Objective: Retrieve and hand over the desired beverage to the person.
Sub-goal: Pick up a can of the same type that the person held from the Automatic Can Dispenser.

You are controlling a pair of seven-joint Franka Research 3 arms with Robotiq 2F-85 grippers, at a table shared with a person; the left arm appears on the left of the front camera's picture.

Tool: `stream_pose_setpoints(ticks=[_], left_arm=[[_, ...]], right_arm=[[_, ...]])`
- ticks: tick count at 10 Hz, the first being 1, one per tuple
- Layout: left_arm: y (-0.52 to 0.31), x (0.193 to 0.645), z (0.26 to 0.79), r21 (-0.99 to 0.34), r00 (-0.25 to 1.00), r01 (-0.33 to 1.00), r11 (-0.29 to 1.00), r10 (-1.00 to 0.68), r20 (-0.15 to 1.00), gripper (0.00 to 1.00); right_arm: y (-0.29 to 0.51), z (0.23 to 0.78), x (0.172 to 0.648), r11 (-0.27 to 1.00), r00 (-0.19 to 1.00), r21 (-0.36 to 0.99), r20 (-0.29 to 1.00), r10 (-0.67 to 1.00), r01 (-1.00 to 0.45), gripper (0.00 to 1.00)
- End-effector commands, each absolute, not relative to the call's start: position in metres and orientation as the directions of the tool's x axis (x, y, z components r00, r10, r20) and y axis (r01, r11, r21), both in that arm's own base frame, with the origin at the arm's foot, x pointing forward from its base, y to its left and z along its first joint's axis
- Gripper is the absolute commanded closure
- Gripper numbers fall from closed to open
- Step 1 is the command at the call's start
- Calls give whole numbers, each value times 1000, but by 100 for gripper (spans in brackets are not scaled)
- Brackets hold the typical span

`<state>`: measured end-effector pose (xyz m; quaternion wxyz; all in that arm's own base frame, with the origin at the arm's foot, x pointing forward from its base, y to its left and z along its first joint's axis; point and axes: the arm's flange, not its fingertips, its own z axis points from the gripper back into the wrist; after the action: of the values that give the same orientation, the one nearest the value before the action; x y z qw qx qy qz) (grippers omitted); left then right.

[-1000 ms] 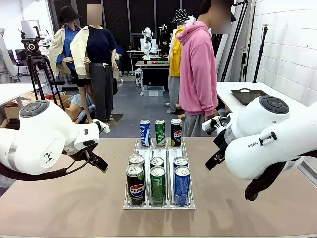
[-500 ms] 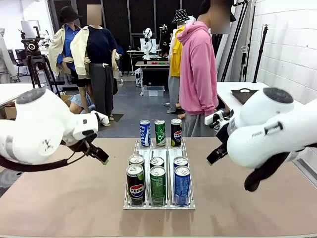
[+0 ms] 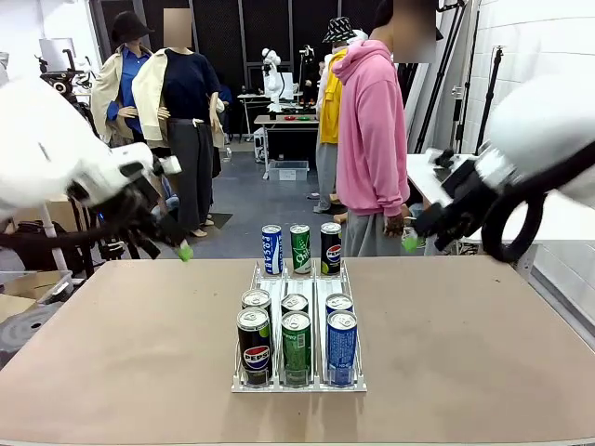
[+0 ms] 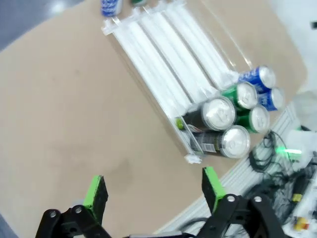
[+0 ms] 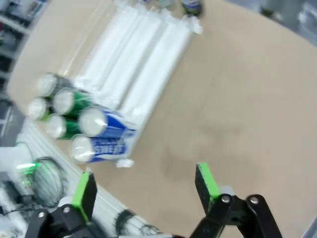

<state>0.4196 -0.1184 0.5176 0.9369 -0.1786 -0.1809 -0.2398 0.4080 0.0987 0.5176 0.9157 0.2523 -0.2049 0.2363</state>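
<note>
Brown table (image 3: 112, 372), can rack (image 3: 297, 386) at its middle.
We hold left gripper (image 4: 153, 188) and right gripper (image 5: 145, 188) wide open, empty; the person (image 3: 372, 139) stands opposite.

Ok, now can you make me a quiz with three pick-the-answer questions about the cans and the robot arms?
1. Which lane of the rack holds the nearest black Pepsi can?
A. the robot's left lane
B. the middle lane
C. the robot's right lane

2. How many cans are on the table?
A. six
B. nine
C. twelve

3. What are the left end effector and right end effector doing?
A. both are open and hold nothing
B. the left is shut on a green can
C. the right is shut on a blue can

Answers:
1 A, it stands at the front of the left lane.
2 B, there are three rows of three.
3 A, each wrist view shows green pads spread apart with nothing between them.
</note>
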Motion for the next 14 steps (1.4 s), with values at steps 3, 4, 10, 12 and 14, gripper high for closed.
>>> stream_pose_setpoints(ticks=[3,4,10,12,14], left_arm=[[-35,422,557,-596,839,507,623,-199,507,0],[1,407,560,-652,834,498,572,-111,540,0],[133,348,546,-676,752,509,533,106,650,0],[146,357,523,-685,754,517,513,106,648,0],[155,361,511,-692,751,529,491,107,651,0]], right_arm=[[20,490,424,437,864,757,491,108,-485,0],[-5,474,421,364,877,806,476,72,-467,0],[-126,435,377,190,829,827,551,-94,-529,0],[-133,445,367,201,815,815,570,-104,-544,0],[-132,457,364,218,806,804,583,-100,-554,0]])
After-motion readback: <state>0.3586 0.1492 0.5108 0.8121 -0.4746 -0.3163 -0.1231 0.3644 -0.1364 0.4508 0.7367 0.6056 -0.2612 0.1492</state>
